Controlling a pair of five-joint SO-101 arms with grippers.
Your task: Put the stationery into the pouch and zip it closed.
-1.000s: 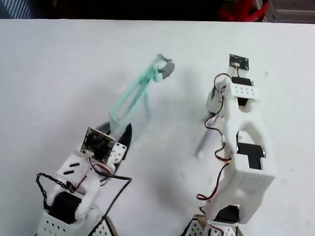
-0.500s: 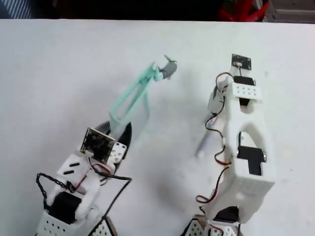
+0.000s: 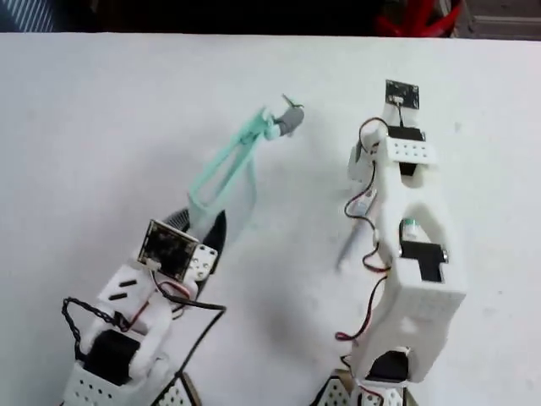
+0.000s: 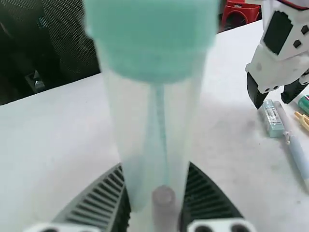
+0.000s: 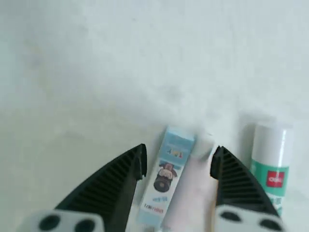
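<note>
While the translucent mint-green plastic pouch is held clamped in the left pincer, well apart from the small pale-blue rectangular eraser, the right pincer is spread wide over that eraser on the white surface. A white-and-green glue stick is seen just beside the eraser. If the pincer is closed off-centre, the eraser could be pushed aside or the glue stick set rolling.

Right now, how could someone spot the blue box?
On the white table, find the right gripper, open. The small blue box lies between its black fingers; unlike the round white glue stick beside it, it is flat and rectangular.
</note>
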